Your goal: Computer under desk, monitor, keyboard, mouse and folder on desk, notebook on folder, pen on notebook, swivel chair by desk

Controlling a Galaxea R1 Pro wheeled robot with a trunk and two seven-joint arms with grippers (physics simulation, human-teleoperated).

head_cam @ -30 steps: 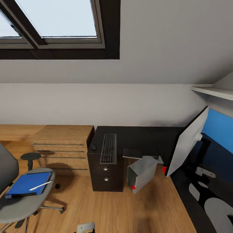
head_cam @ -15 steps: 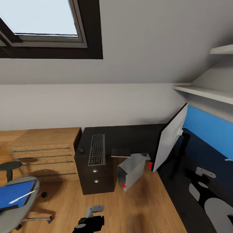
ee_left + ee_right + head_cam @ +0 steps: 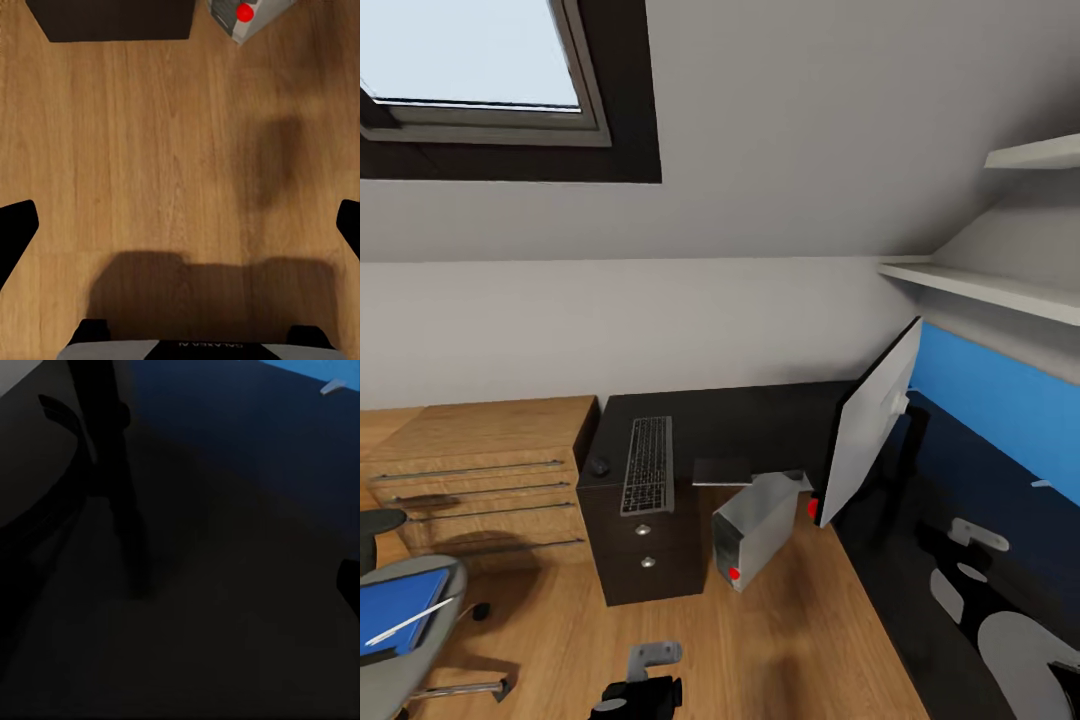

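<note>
Two gripper states: left gripper (image 3: 180, 225) spread wide above wood floor (image 3: 150, 150); right undeterminable. Tilted light grey computer (image 3: 753, 528), red-dotted, under black desk (image 3: 760, 420). Dark keyboard (image 3: 648, 464) on desk. Blue folder (image 3: 395, 605) with white pen (image 3: 408, 620) on swivel chair (image 3: 410, 650).

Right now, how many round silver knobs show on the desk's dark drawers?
2: an upper knob and a lower knob on the drawer fronts below the keyboard; others may be hidden.
</note>
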